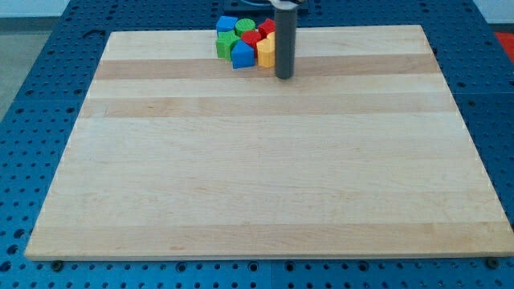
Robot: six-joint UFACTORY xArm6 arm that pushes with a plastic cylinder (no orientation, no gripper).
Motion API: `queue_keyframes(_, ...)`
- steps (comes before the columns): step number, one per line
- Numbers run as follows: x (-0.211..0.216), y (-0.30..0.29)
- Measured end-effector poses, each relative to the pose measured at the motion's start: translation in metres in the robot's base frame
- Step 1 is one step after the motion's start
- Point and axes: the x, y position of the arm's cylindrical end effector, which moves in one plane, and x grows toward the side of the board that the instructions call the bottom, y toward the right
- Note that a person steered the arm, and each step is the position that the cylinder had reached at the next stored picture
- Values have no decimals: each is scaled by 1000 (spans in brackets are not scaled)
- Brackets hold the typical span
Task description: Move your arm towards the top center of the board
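Observation:
My dark rod comes down from the view's top, and my tip (283, 77) rests on the wooden board (265, 160) near its top centre. Just to the view's left of the tip is a tight cluster of blocks at the board's top edge: a blue block (226, 24), a green round block (244, 28), a green block (226, 44), a red block (251, 38), a blue block (242, 55), a yellow block (266, 51) and a red block (267, 29) partly hidden behind the rod. The tip stands right beside the yellow block.
The board lies on a blue perforated table (48, 96) that shows on all sides. The block cluster sits against the board's top edge.

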Motion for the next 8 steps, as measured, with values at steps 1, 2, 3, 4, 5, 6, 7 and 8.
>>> queue_keyframes(1, 2, 68)
queue_keyframes(2, -46, 108)
queue_keyframes(3, -109, 103)
queue_keyframes(4, -137, 87)
queue_keyframes(5, -137, 78)
queue_keyframes(6, -137, 78)
queue_keyframes(7, -136, 43)
queue_keyframes(8, -131, -44)
